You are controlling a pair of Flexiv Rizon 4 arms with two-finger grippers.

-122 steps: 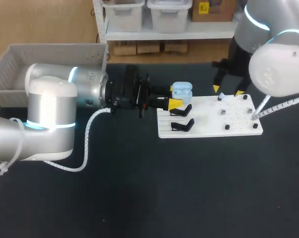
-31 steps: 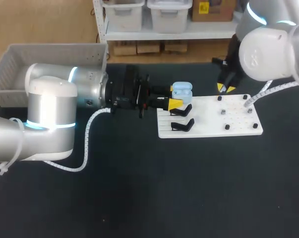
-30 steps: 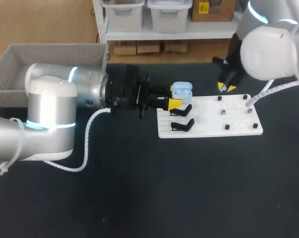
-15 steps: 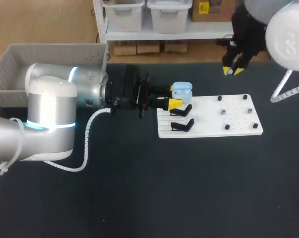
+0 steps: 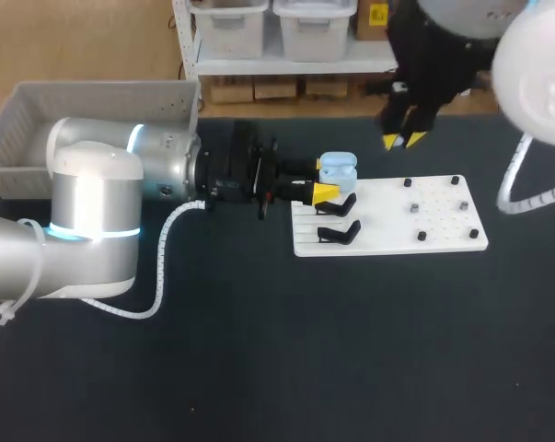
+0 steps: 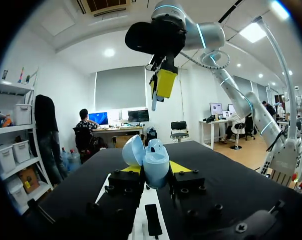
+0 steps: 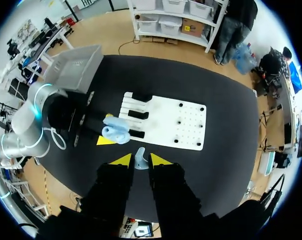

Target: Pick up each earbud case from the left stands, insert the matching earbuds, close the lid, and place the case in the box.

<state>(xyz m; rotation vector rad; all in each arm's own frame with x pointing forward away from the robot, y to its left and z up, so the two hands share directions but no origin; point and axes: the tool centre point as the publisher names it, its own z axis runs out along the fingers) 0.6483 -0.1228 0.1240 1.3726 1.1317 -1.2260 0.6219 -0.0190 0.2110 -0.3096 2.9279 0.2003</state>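
Two arms: left arm point(image 5: 121, 175) comes in low and level across the table point(image 5: 259, 368) toward the white board point(image 5: 387, 230); right arm point(image 5: 535, 64) comes down from the far right, wrist bent, fingers pointing down.
Board: white board lies flat on the table, long side running left to right.
Stands: three black stands point(image 5: 338, 204) on the board's left end, one nearer the far edge, one in the middle, one nearer the near edge.
Pegs: small dark pegs point(image 5: 415, 210) scattered over the board's right part.
Box: grey box point(image 5: 93, 97) well left of the board, past the left arm, at the table's far left corner.
Earbud case: light blue earbud case point(image 5: 338, 168) held over the board's far left corner, just above the farthest stand; lid point(image 6: 133, 150) swung open.
Left end effector: left end effector point(image 6: 154, 169) clamped on the earbud case, one yellow tip on each side.
Right end effector: right end effector point(image 5: 403, 140) hangs above the table just beyond the board's far edge, raised well over it, to the right of the case.
Earbud: small pale blue earbud point(image 7: 139, 160) pinched between the right end effector's tips, which sit close together on it.
In the way: seen from the left wrist, the right end effector is above and ahead of the open case.
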